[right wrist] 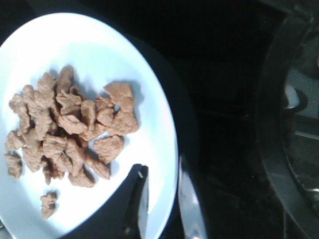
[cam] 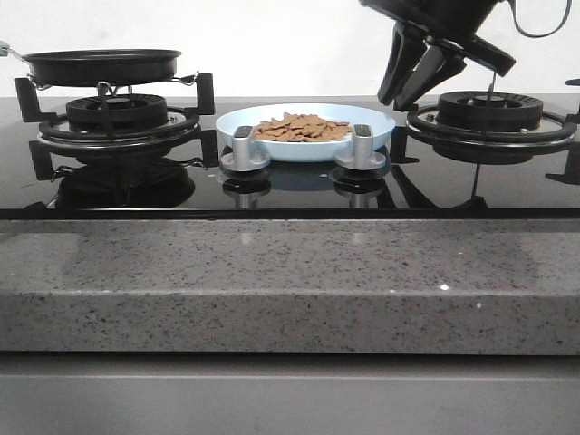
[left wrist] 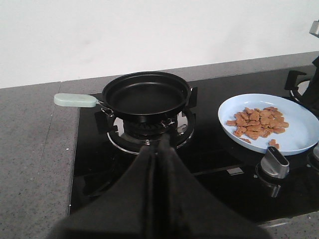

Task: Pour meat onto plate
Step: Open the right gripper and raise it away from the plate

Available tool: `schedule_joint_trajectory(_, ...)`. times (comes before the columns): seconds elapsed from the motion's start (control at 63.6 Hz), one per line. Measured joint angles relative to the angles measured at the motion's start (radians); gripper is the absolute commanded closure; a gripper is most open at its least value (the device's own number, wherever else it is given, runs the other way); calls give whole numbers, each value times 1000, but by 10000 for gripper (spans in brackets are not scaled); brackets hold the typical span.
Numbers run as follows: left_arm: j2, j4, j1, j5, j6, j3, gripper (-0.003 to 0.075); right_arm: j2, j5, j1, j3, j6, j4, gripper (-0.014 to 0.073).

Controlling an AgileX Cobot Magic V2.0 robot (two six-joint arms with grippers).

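We see the meat (cam: 302,128) heaped on the plate (cam: 376,117), which sits mid-hob between the two burners; our right gripper (cam: 419,80) hangs above the plate's right rim, its fingers slightly apart and clasping nothing, the meat below and to its left; our left gripper (left wrist: 157,149) has its fingers pressed together, empty, pointing at the black frying pan (left wrist: 145,93) on the left burner, the plate off to its right.
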Motion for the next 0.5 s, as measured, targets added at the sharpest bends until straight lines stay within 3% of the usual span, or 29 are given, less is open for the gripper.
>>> schedule_joint_trajectory(0.126,0,0,0,0,0,0,741,0,44,0,-60,0,0,429)
schedule_joint_trajectory(0.283,0,0,0,0,0,0,741,0,96,0,-185,0,-32,666)
schedule_joint_trajectory(0.503,0,0,0,0,0,0,741,-11,107,0,-275,2,-83,652)
